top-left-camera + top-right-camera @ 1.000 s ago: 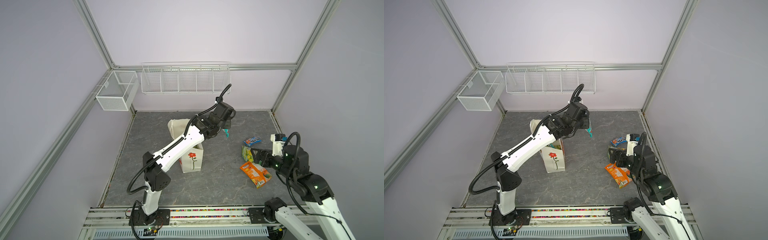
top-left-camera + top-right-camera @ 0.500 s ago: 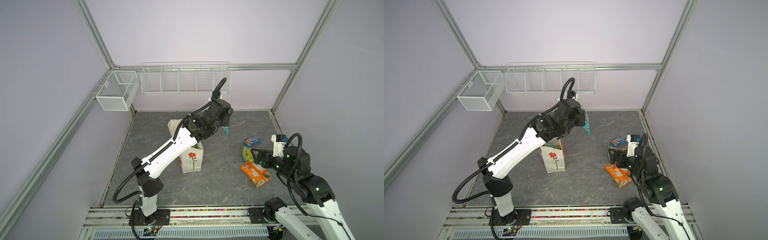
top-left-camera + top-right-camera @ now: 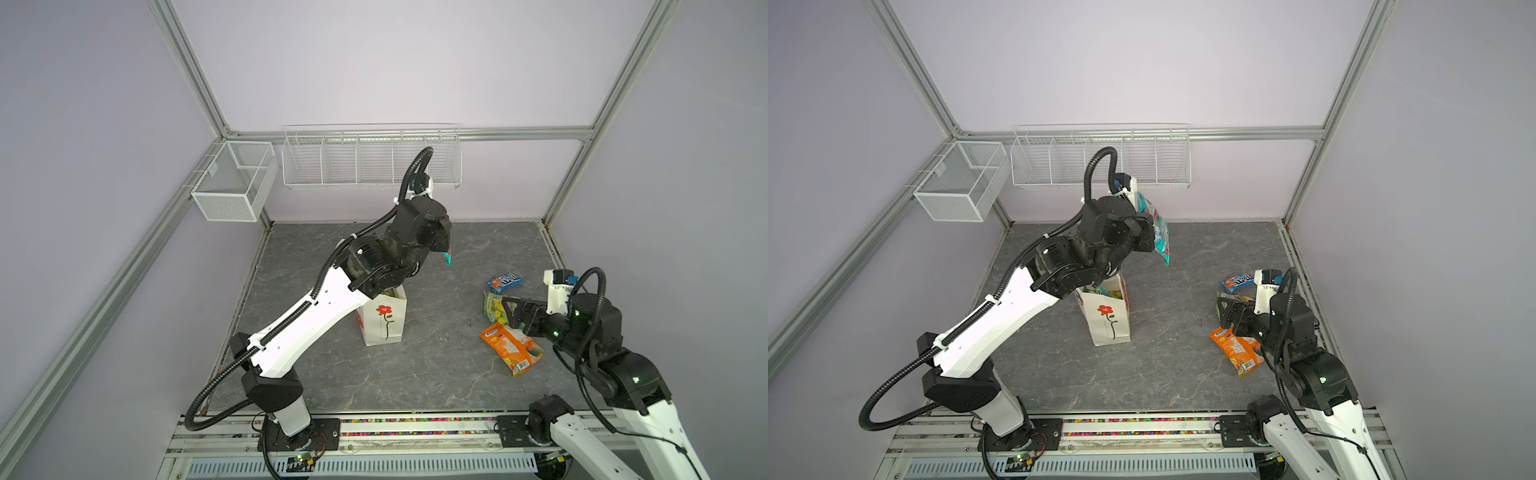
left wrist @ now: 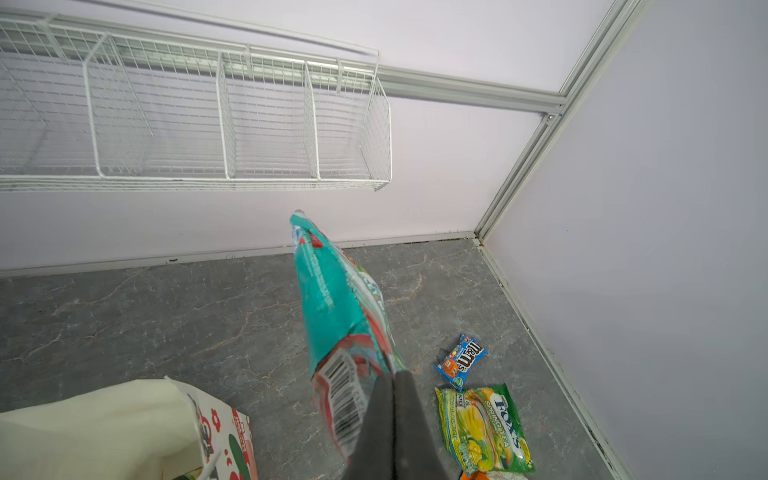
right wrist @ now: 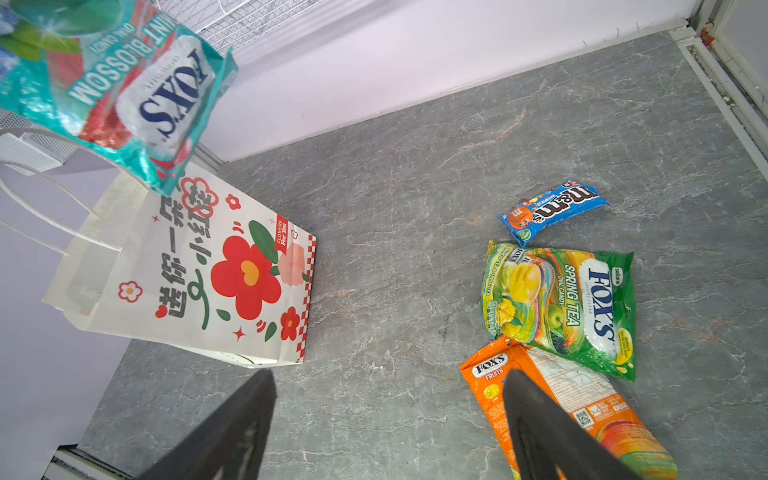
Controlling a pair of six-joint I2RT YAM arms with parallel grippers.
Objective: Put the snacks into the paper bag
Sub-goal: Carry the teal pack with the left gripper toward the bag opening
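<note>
The teal packet point(image 3: 1160, 232) hangs in the air, pinched at its barcode end by the left gripper point(image 4: 395, 376), whose jaws are closed tight on it. It is up near the open top of the paper bag point(image 3: 1108, 320) and not inside it. The bag stands upright on the grey table point(image 3: 436, 374), its white cord handles raised (something coloured shows in its mouth, too small to name).

Well apart from the bag, three packets lie flat in a row: the blue M&M's packet point(image 5: 552, 210), the green-yellow FOX'S packet point(image 5: 561, 307) just beside it, and the orange packet point(image 5: 582, 399), with the green-yellow one overlapping its edge.

The right gripper point(image 5: 388, 374) hovers low there with jaws spread wide and holding nothing. One finger is over the orange packet; whether it touches, I cannot tell.
</note>
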